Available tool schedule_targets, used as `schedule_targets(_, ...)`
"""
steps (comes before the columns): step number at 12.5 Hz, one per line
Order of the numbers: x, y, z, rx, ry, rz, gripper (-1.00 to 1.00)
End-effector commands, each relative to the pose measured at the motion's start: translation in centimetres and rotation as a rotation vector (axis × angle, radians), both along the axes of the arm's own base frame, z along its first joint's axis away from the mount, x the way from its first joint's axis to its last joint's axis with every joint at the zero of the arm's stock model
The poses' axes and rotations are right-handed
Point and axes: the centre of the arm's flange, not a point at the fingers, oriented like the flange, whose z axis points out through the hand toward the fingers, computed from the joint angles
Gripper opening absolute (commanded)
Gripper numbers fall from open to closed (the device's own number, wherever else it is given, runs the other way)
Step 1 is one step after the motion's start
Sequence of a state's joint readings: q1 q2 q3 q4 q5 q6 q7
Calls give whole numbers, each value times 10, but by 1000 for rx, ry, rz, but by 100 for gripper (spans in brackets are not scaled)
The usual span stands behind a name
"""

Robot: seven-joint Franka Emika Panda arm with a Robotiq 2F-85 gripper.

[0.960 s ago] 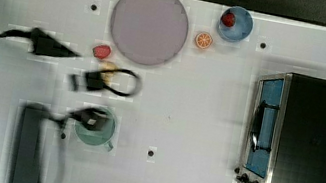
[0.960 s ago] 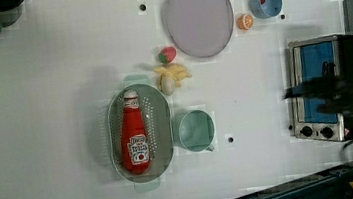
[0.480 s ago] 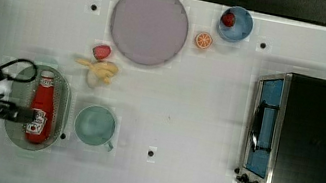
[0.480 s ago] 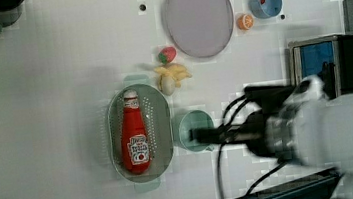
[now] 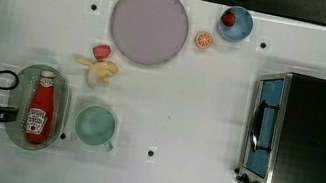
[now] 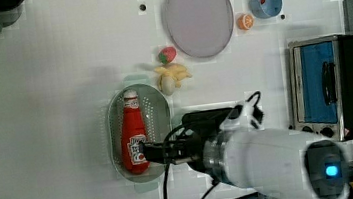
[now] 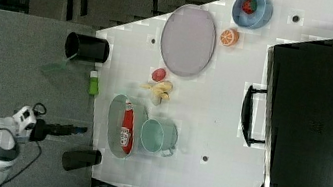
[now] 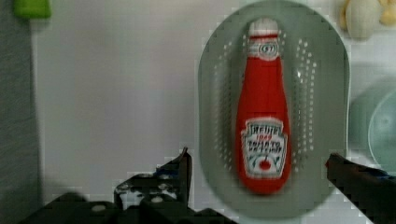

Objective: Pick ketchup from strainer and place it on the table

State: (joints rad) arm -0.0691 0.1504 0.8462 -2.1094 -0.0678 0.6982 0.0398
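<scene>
ketchup (image 8: 263,112) between spread claw (image 8: 261,172)

It looked like a robotics lab staged as a mock kitchen. A white table (image 5: 195,127) with small dark mounting holes carried toy-like kitchen props: a toaster oven (image 5: 302,141), a grey plate (image 5: 150,24), a blue bowl (image 5: 236,24), a green mug (image 5: 95,125), a strainer (image 5: 60,99) holding a ketchup (image 5: 39,106) bottle, and plastic fruit. In the right view, grey carpet (image 7: 19,50) and cables surrounded the table.
</scene>
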Motion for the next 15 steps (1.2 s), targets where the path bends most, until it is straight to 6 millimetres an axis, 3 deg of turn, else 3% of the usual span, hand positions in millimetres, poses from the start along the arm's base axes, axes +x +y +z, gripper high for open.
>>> schedule_targets(1,-2,-24,-60,-30,14,-127,100)
schedule_targets(8,-5,-20,-160,47,100,-135,100)
schedule_targets(13,7,-14,-199,57,112,-130,100)
schedule_targets(14,5,-12,-205,52,120,-134,91)
schedule_targets(15,5,-12,-208,47,122,-133,68)
